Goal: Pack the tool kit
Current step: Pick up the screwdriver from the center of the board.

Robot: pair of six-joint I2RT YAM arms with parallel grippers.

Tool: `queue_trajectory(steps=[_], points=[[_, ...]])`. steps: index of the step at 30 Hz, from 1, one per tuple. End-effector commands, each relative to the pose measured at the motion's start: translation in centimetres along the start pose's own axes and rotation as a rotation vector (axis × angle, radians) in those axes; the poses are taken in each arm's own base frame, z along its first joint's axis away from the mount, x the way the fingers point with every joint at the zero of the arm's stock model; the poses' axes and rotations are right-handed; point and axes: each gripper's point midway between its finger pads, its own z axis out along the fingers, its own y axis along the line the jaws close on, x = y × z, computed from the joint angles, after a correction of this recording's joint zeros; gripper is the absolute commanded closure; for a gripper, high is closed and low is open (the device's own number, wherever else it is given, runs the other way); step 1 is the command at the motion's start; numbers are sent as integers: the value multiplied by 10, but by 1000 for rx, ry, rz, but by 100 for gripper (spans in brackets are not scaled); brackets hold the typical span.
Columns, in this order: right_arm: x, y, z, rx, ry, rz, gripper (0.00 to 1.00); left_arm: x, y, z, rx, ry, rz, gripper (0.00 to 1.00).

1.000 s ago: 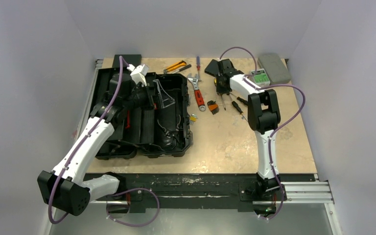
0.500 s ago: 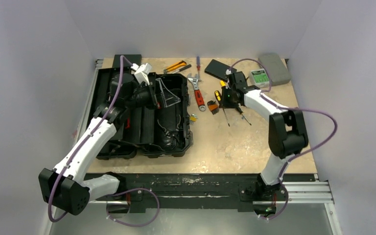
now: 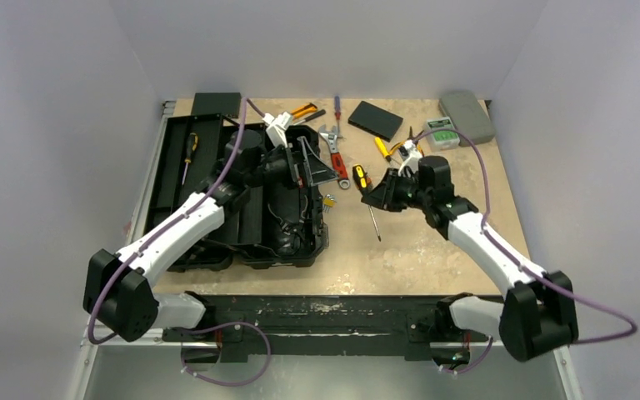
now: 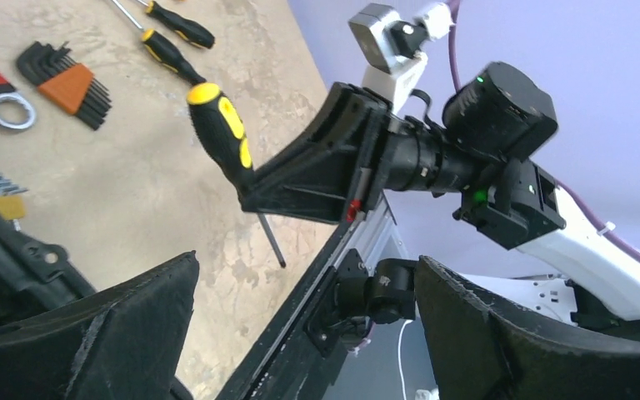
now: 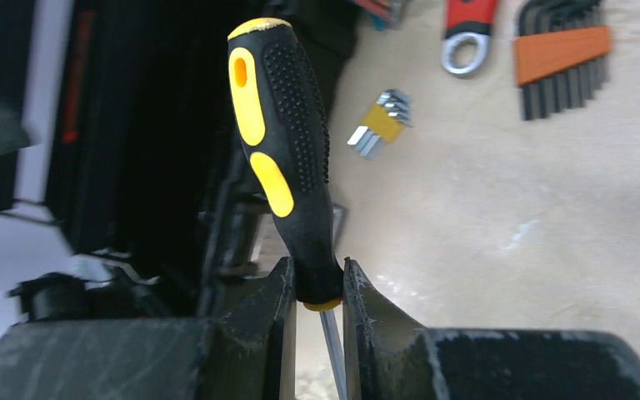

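Note:
The tool kit is an open black toolbox (image 3: 250, 225) on the left of the table, also seen dark in the right wrist view (image 5: 133, 125). My right gripper (image 3: 372, 195) (image 5: 317, 292) is shut on the base of a yellow-and-black screwdriver (image 3: 359, 176) (image 5: 283, 150), held above the table just right of the box with its shaft pointing toward the near edge. My left gripper (image 3: 315, 167) (image 4: 308, 333) hovers open and empty over the box's right edge, facing the right gripper (image 4: 317, 167) and the screwdriver (image 4: 221, 137).
Loose on the table behind are a red wrench (image 3: 339, 163), an orange hex-key set (image 4: 62, 83), a small yellow hex set (image 3: 328, 200), more screwdrivers (image 4: 171, 54), a flat black box (image 3: 375, 119) and a grey case (image 3: 467, 112). One screwdriver (image 3: 188, 154) lies in the lid tray.
The right arm has swung from the back of the table toward the near edge, carrying the screwdriver. The left gripper has moved right, across the box to its right edge, still open.

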Motion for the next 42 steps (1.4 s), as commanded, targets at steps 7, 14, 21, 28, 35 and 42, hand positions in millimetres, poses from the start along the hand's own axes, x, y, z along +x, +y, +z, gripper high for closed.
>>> queue_trajectory(steps=[7,14,21,28,35,42], points=[[-33,89,-61,-356,-250,-7,100,-7,-53,35,166,-22,26,6],[-34,103,-66,-430,-242,18,100,0,-59,46,190,-5,21,13],[-21,118,-68,-506,-204,49,100,0,-61,50,191,-12,27,36],[-5,129,-64,-542,-163,43,100,1,-59,56,194,-12,33,82],[-7,121,-63,-476,-185,20,42,-5,-59,43,134,-37,98,100],[-9,98,-64,-318,-212,-26,35,-13,-22,2,-221,-13,265,100]])
